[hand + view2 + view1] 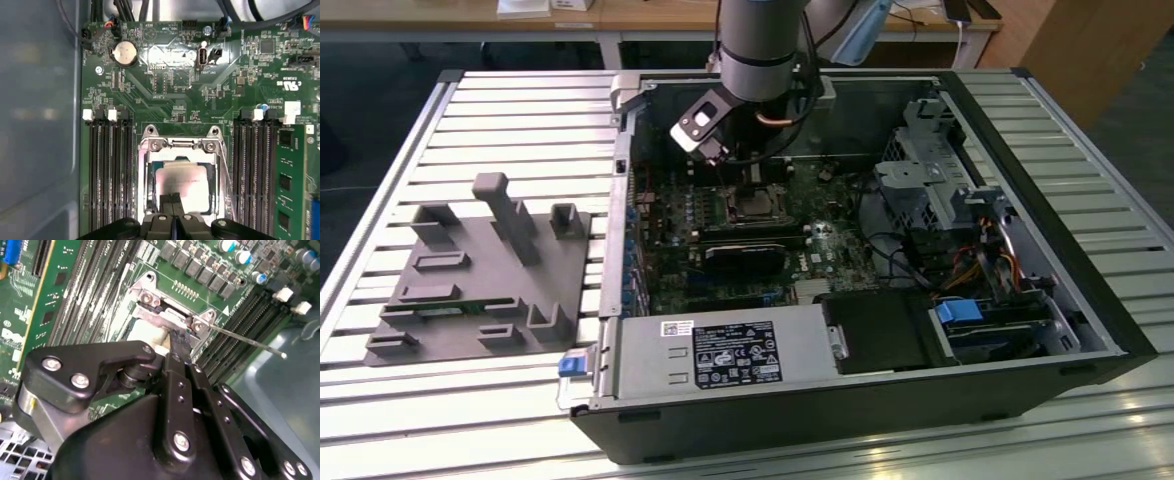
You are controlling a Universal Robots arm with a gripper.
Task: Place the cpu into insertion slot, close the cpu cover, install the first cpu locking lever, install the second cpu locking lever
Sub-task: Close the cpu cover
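While jaws stand closed, tips sit over edge of cpu [182,185].

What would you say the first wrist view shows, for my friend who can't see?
The gripper reaches over the silvery cpu sitting in the metal-rimmed insertion slot of a green circuit board, with long black slots on both sides.

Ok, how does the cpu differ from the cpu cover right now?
The cpu is a solid, pale, matte square, while the cpu cover is a shinier open frame with a window. The cpu lies inside that window, and the cpu cover runs around it. The shut pincer has its tip over the cpu's edge, not on the cpu cover. Both are silvery metal and sit on the green board.
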